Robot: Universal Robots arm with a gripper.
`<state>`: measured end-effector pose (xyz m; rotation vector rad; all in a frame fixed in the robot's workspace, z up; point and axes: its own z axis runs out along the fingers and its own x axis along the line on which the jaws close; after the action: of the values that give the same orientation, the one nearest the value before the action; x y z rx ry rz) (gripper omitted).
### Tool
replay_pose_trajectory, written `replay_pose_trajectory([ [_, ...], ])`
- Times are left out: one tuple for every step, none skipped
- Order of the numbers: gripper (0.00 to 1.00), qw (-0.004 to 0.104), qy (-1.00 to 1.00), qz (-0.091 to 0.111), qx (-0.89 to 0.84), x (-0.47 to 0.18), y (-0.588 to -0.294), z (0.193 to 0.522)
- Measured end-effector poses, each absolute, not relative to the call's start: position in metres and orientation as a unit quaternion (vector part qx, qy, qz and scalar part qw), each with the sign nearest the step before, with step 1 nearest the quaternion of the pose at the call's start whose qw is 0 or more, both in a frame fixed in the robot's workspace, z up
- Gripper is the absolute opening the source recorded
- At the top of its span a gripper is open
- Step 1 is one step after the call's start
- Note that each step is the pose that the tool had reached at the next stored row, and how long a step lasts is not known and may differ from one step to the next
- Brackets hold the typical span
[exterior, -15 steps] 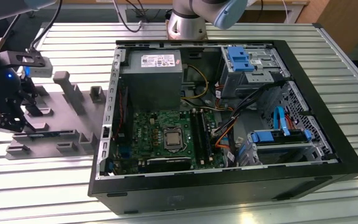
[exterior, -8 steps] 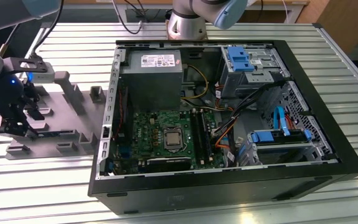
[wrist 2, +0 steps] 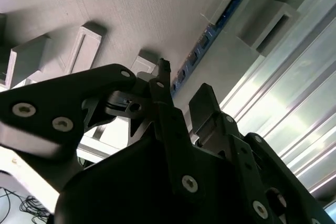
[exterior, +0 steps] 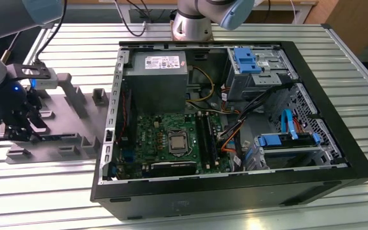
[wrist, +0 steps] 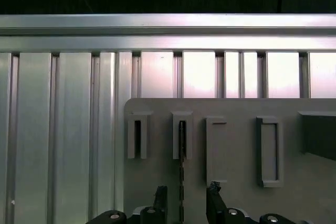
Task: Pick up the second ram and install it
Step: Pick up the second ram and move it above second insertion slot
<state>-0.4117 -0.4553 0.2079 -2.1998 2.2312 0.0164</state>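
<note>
The second ram point(wrist: 181, 174) stands on edge in a slotted block of the grey holder tray point(exterior: 69, 120). Its blue-green board with dark chips point(wrist 2: 210, 32) runs away from the fingers in the second wrist view. My gripper point(wrist: 186, 192) is open and low over the tray at the exterior view's left point(exterior: 17, 132). One black fingertip point(wrist: 160, 192) sits on each side of the stick, with a gap to each. The stick lies closer to one finger than to the other point(wrist: 212, 190). The black slot rails point(exterior: 206, 139) lie on the motherboard inside the open computer case.
The open black computer case point(exterior: 235, 191) lies at the middle of the slatted aluminium table point(exterior: 43, 191), with a grey power supply point(exterior: 155, 72), blue drive caddies point(exterior: 245, 60) and loose cables inside. Several grey blocks rise from the tray. The arm's base point(exterior: 193, 24) stands at the back.
</note>
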Motion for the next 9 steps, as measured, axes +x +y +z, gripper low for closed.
replay_pose_trajectory([
  [0.42, 0.004, 0.712, 0.005, -0.702, -0.4117, -0.4554, 0.207],
  [0.42, 0.004, 0.712, 0.005, -0.702, -0.4117, -0.4555, 0.2061],
  [0.42, 0.004, 0.712, 0.005, -0.702, -0.4117, -0.4556, 0.205],
  [0.42, 0.004, 0.712, 0.005, -0.702, -0.4117, -0.4557, 0.2041],
  [0.41, 0.004, 0.712, 0.005, -0.702, -0.4117, -0.4558, 0.2032],
  [0.41, 0.004, 0.712, 0.005, -0.702, -0.4117, -0.4559, 0.2023],
  [0.41, 0.004, 0.712, 0.005, -0.702, -0.4117, -0.456, 0.2014],
  [0.34, 0.004, 0.712, 0.005, -0.702, -0.4118, -0.4561, 0.2005],
  [0.34, 0.004, 0.712, 0.005, -0.702, -0.4119, -0.4562, 0.1996],
])
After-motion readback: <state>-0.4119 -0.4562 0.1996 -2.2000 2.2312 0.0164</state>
